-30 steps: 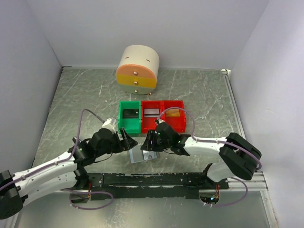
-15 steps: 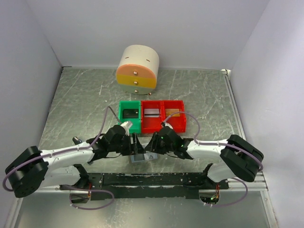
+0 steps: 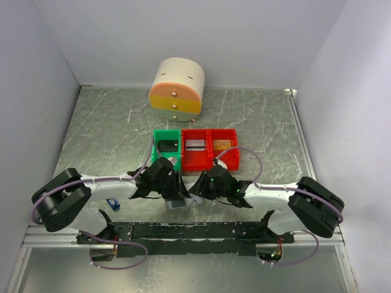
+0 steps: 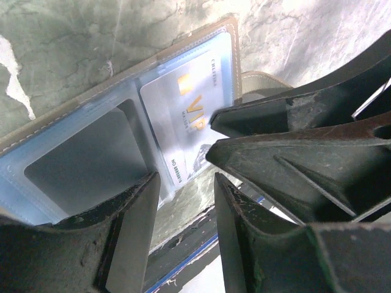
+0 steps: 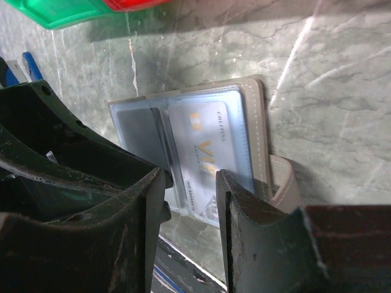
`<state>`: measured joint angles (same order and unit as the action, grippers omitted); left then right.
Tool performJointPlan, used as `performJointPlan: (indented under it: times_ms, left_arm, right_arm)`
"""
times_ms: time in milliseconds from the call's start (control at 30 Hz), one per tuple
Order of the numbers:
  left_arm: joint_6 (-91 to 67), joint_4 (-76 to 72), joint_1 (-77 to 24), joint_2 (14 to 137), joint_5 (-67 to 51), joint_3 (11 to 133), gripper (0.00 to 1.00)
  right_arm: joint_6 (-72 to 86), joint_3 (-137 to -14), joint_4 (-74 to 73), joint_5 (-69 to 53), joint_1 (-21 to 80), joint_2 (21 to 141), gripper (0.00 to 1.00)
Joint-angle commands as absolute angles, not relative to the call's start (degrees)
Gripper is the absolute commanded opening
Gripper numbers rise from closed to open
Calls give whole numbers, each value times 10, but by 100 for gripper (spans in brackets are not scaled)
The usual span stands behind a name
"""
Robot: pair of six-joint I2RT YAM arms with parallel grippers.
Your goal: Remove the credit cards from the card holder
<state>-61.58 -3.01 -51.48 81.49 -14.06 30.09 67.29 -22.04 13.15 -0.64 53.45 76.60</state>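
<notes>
The grey-brown card holder (image 3: 181, 203) lies open on the table near the front edge, between my two grippers. In the left wrist view its clear pockets (image 4: 91, 152) show a pale silvery card (image 4: 189, 119) with gold "VIP" lettering, still in its pocket. The same card (image 5: 211, 152) shows in the right wrist view inside the holder (image 5: 256, 134). My left gripper (image 4: 186, 183) is open and empty just over the holder's near edge. My right gripper (image 5: 190, 178) is open and empty over the card's lower edge. The two grippers' tips (image 3: 188, 190) nearly meet.
A green bin (image 3: 156, 160) holds a black card. Two red bins (image 3: 209, 163) hold a silver and a gold card. A round drawer unit (image 3: 177, 88) stands at the back. A small blue-and-black stick (image 3: 112, 203) lies at front left. The black rail (image 3: 195, 231) runs along the front.
My left arm has swung right, bringing its gripper to the holder's left side. My right gripper has shifted slightly nearer the holder. The stick's blue end is now uncovered.
</notes>
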Motion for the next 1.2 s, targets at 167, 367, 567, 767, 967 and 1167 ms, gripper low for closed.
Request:
performJointPlan:
  times_ms: [167,367,567,767,967,1167]
  left_arm:
    - [-633,6,-517,849,-113,297,54]
    - [-635,-6,-517,861,-116,299,54]
    - [-640,-35,-518,865,-117,289,54]
    - [-667,-90,-518,851,-121,260,52]
    - [-656,-69,-517,827,-106,270,49]
    - [-645,-46,-517,827,-106,284,49]
  right_arm:
    - [646,-222,16,35,532,744,41]
    - [606,-243,17,28,528,746,38]
    - [621,-253,6,18,525,782,32]
    - [653,-201,70,0,525,764,27]
    - [644,-208,44,4,525,758,26]
    - [622,-235,24,1,525,754,27]
